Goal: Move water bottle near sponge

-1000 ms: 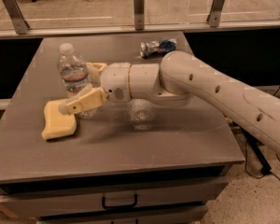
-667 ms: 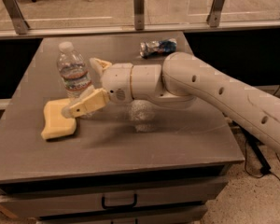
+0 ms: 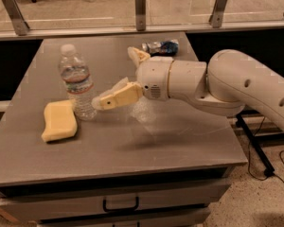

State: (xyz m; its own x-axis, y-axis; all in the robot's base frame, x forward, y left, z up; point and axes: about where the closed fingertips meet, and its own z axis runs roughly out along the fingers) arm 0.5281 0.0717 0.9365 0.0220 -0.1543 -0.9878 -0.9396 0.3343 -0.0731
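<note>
The water bottle (image 3: 77, 82) is clear with a white cap and a white label. It stands upright on the grey table (image 3: 132, 145) at the left. The pale yellow sponge (image 3: 60, 121) lies flat just left of and in front of the bottle, almost touching its base. My gripper (image 3: 114, 77) is open, just right of the bottle and above the table. The tip of the near cream finger (image 3: 118, 96) is close to the bottle's lower body but apart from it. The far finger (image 3: 137, 55) points toward the back. Nothing is held.
A crushed silver-and-blue can (image 3: 161, 46) lies at the table's back edge. A clear crumpled plastic item (image 3: 143, 110) lies under my wrist. A glass railing with metal posts (image 3: 140, 8) runs behind the table. A drawer handle (image 3: 120, 205) is below the front edge.
My gripper has drawn back a little to the right, away from the bottle. The bottle stays upright beside the sponge.
</note>
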